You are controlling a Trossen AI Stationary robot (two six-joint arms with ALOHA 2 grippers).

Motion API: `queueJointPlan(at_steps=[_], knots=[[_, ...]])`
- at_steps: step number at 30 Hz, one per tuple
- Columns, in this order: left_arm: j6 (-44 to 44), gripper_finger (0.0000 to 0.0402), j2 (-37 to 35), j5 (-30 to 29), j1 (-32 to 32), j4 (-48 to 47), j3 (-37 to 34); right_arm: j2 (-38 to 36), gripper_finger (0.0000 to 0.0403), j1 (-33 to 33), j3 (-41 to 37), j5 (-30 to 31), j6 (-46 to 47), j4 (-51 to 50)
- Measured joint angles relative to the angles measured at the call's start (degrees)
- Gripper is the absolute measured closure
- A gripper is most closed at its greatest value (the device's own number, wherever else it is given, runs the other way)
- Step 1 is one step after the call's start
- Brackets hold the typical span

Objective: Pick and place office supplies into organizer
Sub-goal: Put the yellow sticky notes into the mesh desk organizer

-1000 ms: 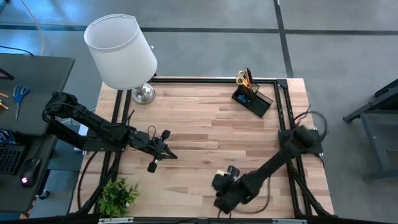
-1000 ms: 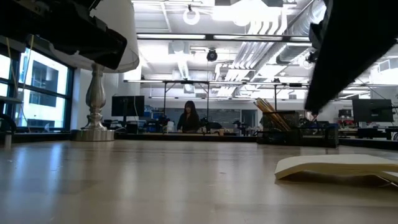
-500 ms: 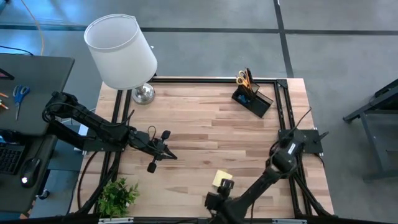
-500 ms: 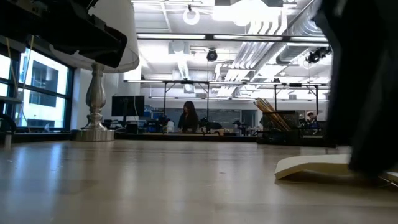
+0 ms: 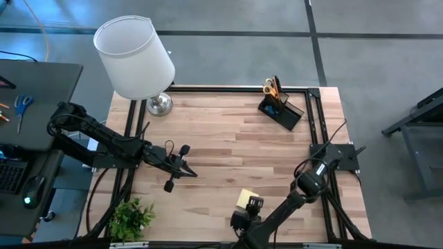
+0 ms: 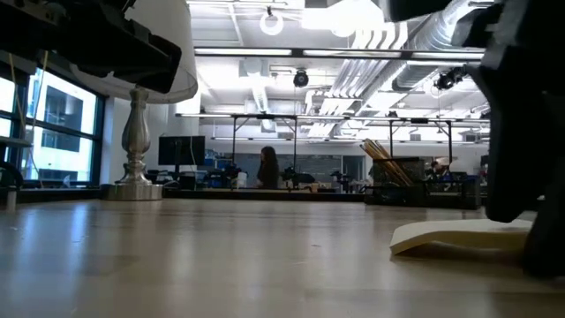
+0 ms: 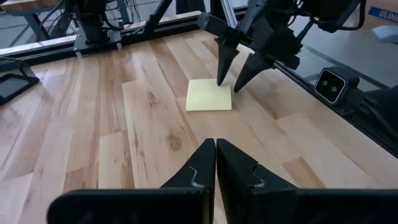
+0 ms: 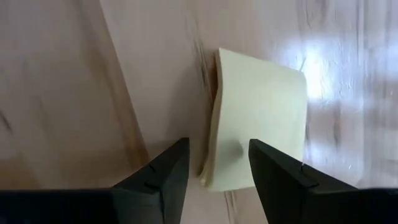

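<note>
The yellow sticky-note pad [image 5: 245,198] lies flat on the wood close to the table's near edge, one edge curling up [image 6: 415,237]. My right gripper [image 8: 217,171] is open and points down at it. One finger stands on each side of the pad's edge [image 7: 229,93]. My left gripper [image 7: 215,155] is shut and empty, hovering over the table's left half [image 5: 183,169]. The black organizer [image 5: 282,111] stands near the far right corner with yellow-handled scissors [image 5: 270,88] upright in it. My right gripper comes at the sticky-note pad from above with its fingers [image 7: 222,73] straddling one edge of the pad [image 8: 214,134]. The pad still lies on the table. Whether either fingertip touches it, I cannot tell.
A white lamp [image 5: 135,59] stands at the far left corner on a metal base [image 6: 134,181]. A small green plant [image 5: 130,218] sits at the near left corner. A black frame rail [image 5: 315,117] runs along the table's right side. Bare wood lies between pad and organizer.
My right gripper first drew back toward the table's near edge, uncovering the sticky-note pad it had stood over. It then came down beside the pad, fingers lowered to the pad's edge. The pad has stayed where it was.
</note>
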Motion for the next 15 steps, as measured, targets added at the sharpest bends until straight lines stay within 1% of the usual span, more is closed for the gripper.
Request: queueJointPlan(at_steps=[5,8,11,13,15], knots=[[-0.6,0.0396,0.0,0.0,0.0,-0.7,0.0,-0.6,0.024,0.1,-3.5,-0.2,1.5,0.5],[-0.9,0.0396,0.0,-0.1,0.0,-0.9,0.0,-0.4,0.024,0.1,-3.8,1.5,2.7,-0.3],[-1.5,0.0396,0.0,-0.1,0.0,-0.9,0.0,-0.3,0.0241,0.1,-3.9,3.0,1.1,-0.5],[-1.7,0.0396,0.0,-0.1,0.0,-1.1,0.0,-0.2,0.0247,0.1,-3.9,3.7,0.3,-0.4],[-1.8,0.0396,0.0,-0.1,0.0,-1.6,0.0,-0.1,0.0261,0.1,-4.0,4.7,-0.2,-0.4]])
